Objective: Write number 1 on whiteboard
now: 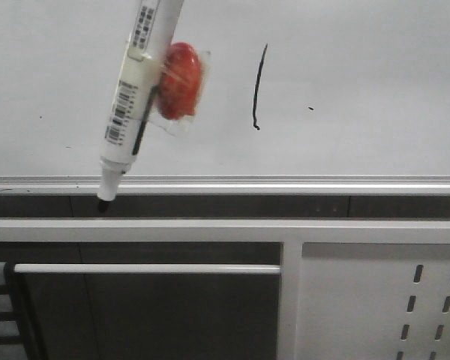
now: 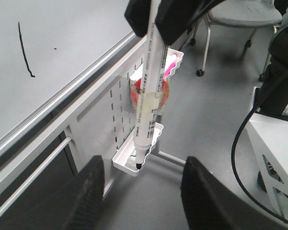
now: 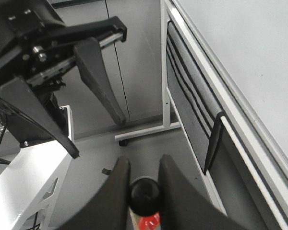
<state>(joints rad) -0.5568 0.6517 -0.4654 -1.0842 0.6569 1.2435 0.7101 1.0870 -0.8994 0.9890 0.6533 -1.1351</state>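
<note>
The number 1 [image 1: 259,86] is a thin black stroke with a small hook at its foot on the whiteboard [image 1: 360,75]; it also shows in the left wrist view as a stroke [image 2: 24,50] on the board [image 2: 72,24]. A white marker [image 1: 131,97] with a red lump [image 1: 181,80] taped to it hangs tip down, left of the stroke, its black tip [image 1: 104,200] below the board's silver frame. My right gripper [image 3: 144,162] is shut on the marker's black end [image 3: 144,194]. My left gripper [image 2: 143,165] is open and empty, away from the marker [image 2: 151,96].
Below the board runs a white frame with a perforated panel [image 1: 382,300] and a small white tray [image 2: 129,163]. An office chair [image 2: 240,14], a black cable [image 2: 242,129] and a white stand [image 2: 278,143] are on the grey floor. A dark striped panel [image 3: 187,105] hangs under the board.
</note>
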